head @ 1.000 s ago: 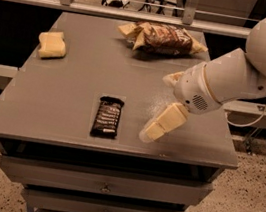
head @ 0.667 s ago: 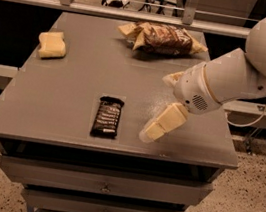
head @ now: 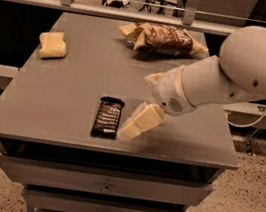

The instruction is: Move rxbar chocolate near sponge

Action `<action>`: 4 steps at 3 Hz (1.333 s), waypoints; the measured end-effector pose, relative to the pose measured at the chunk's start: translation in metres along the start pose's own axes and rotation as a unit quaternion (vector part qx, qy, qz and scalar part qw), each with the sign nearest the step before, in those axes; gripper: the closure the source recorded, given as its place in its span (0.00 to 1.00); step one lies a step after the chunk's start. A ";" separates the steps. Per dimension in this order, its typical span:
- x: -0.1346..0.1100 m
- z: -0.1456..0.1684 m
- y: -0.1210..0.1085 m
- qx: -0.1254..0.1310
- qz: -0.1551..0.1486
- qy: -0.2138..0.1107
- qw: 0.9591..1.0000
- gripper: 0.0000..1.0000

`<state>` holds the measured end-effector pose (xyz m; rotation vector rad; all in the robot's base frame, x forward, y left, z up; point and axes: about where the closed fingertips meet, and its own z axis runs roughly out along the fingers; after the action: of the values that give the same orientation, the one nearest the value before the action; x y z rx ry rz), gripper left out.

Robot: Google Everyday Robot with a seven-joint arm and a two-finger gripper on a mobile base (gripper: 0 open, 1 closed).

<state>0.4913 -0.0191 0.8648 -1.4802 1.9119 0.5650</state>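
The rxbar chocolate (head: 108, 117) is a flat black bar with white lettering, lying near the front edge of the grey table (head: 70, 87). The sponge (head: 52, 45) is a pale yellow block at the table's far left. My gripper (head: 139, 104) hangs low over the table just right of the bar, open and empty. One cream finger (head: 140, 121) points down to the left, its tip close beside the bar's right edge. The other finger (head: 153, 77) shows farther back. The white arm (head: 239, 75) reaches in from the right.
A crinkly brown-and-yellow snack bag (head: 162, 37) lies at the back centre of the table. Drawers (head: 104, 184) sit under the tabletop. A metal railing (head: 140, 3) runs behind the table.
My gripper has moved left toward the bar; its lower finger is now right beside the bar's right edge. The bar, sponge and bag have not moved.
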 end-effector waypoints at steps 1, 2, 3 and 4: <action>-0.015 0.031 0.006 -0.004 -0.016 -0.013 1.000 0.00; -0.015 0.054 0.010 -0.005 -0.017 -0.017 1.000 0.00; -0.011 0.061 0.012 -0.005 -0.014 -0.016 1.000 0.00; -0.010 0.062 0.012 -0.004 -0.011 -0.020 1.000 0.15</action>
<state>0.4957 0.0332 0.8279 -1.4830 1.8634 0.5887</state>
